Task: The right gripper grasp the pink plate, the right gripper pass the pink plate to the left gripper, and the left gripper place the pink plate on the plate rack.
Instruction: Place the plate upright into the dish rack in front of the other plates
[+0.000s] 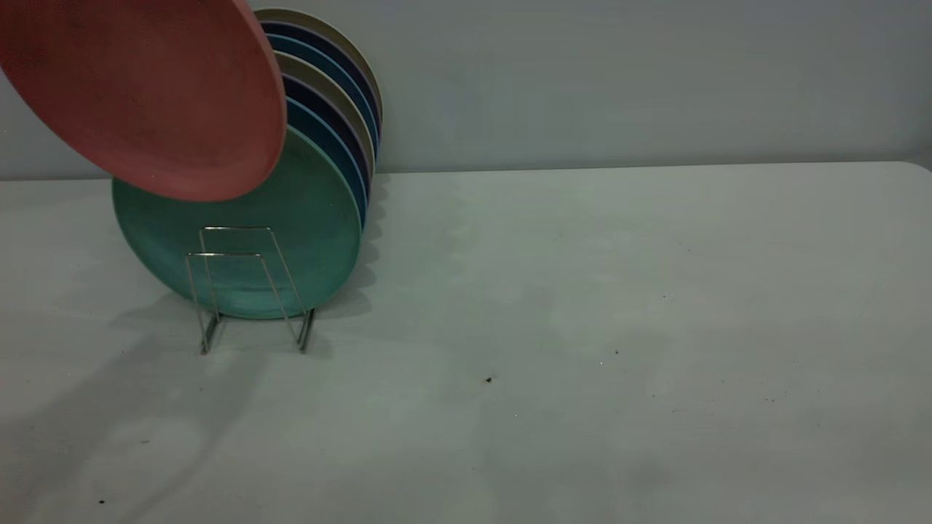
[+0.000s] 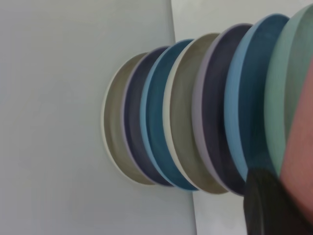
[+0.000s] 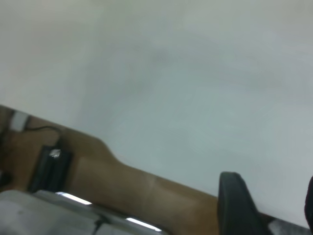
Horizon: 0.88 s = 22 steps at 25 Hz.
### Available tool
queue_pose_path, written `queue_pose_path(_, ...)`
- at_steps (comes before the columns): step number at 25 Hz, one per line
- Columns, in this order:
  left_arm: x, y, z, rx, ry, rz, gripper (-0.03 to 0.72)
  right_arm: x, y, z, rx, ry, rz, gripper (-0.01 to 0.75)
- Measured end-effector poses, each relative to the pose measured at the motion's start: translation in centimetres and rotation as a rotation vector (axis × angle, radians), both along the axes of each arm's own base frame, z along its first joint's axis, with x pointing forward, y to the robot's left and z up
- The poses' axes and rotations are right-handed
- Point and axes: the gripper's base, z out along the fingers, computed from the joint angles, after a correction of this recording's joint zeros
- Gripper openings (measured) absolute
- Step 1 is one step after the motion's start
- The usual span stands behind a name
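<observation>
The pink plate (image 1: 142,94) hangs in the air at the upper left, tilted, above and in front of the teal-green plate (image 1: 291,233); it covers the top part of that plate in the exterior view. It is round, salmon-pink and matte, with a low raised rim and some faint dark specks on its face. I can read no brand, label or writing on it or on anything else. The plate rack (image 1: 251,291) is made of thin silver wire with upright trapezoid loops, and it stands on the pale table (image 1: 619,327). Behind the teal-green plate a row of other plates (image 2: 186,142) stands on edge, in blue, dark purple and beige tones, all smooth and round. In the left wrist view one dark finger of the left gripper (image 2: 274,205) lies against the pink plate's edge, so it holds the plate. The right gripper (image 3: 266,205) is away over bare table, its fingers apart and holding nothing.
</observation>
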Motion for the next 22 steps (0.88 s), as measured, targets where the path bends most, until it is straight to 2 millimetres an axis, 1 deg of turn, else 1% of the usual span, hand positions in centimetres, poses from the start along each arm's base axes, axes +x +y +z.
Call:
queue_pose_path(6,1.0,0.0,-1.4,0.001,0.014,0.012,0.054,-2.2,-0.3,-2.3,-0.035,-0.054,-0.070,0.357)
queue_pose_path(10,0.8,0.0,-2.6,-0.011,0.027,0.031,0.054,-3.0,-0.4,-2.3,-0.039,-0.150,-0.097,0.357)
queue_pose_path(13,0.6,0.2,-3.7,-0.010,0.027,0.049,0.054,-3.1,-0.4,-2.6,-0.038,-0.192,-0.107,0.357)
queue_pose_path(17,0.5,0.4,-4.6,-0.008,0.006,0.077,0.054,-3.1,-0.5,-2.6,-0.032,-0.198,-0.129,0.357)
queue_pose_path(22,0.5,0.2,-4.7,-0.052,0.004,0.101,0.054,-3.1,-0.6,-2.6,-0.034,-0.200,-0.140,0.357)
